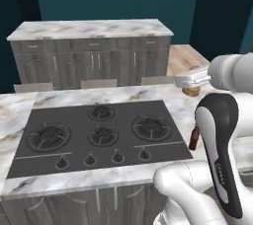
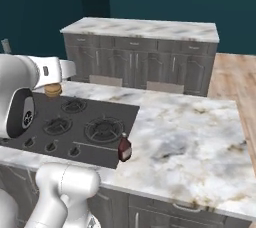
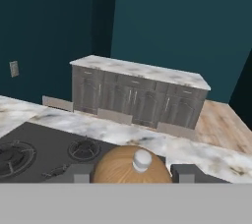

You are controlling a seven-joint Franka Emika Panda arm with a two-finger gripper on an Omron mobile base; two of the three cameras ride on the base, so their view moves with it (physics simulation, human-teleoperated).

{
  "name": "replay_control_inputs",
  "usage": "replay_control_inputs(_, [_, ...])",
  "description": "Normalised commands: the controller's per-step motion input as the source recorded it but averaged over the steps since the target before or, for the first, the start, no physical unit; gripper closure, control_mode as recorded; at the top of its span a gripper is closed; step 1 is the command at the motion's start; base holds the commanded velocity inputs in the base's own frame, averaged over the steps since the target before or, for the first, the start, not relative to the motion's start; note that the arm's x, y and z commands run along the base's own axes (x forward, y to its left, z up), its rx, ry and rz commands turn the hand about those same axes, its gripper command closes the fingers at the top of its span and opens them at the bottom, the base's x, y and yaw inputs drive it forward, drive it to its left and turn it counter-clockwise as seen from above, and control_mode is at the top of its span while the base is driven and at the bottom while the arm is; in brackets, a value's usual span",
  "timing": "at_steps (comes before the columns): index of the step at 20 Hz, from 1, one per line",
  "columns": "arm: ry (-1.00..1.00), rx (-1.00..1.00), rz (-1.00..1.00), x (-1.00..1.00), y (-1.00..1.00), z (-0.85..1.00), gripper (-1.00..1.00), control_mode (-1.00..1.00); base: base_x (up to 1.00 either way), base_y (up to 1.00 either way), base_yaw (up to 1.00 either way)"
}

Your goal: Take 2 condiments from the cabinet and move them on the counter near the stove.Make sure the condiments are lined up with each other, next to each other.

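Observation:
My gripper [image 1: 191,85] is shut on the rounded tan-brown shaker [image 1: 191,91], holding it in the air above the counter [image 1: 178,101] by the stove [image 1: 99,130]. In the hand view the shaker [image 3: 129,165] with its pale knob sits between the fingertips [image 3: 81,173]. From the right base view the shaker [image 2: 53,90] hangs under the hand, gripper [image 2: 54,86] around it. The dark red-brown bottle [image 2: 124,148] stands upright on the marble at the stove's front right corner; in the left base view the bottle [image 1: 194,139] is partly hidden behind my arm. The cabinet is out of view.
Behind the stove counter stands a second marble-topped island [image 2: 145,29] with grey drawer fronts. Wide bare marble [image 2: 190,132] stretches right of the stove. Wood floor [image 1: 185,56] lies beyond. My own forearm [image 1: 220,140] rises close to the bottle.

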Motion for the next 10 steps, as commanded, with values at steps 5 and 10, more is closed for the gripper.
replay_control_inputs(5, [0.0, 0.0, 0.0, 0.0, 0.0, 0.0, 1.0, 1.0, 0.54, 0.02, -0.07])
replay_control_inputs(10, [0.0, 0.0, 0.0, 0.0, 0.0, 0.0, 1.0, 1.0, 0.05, 0.0, 0.0])
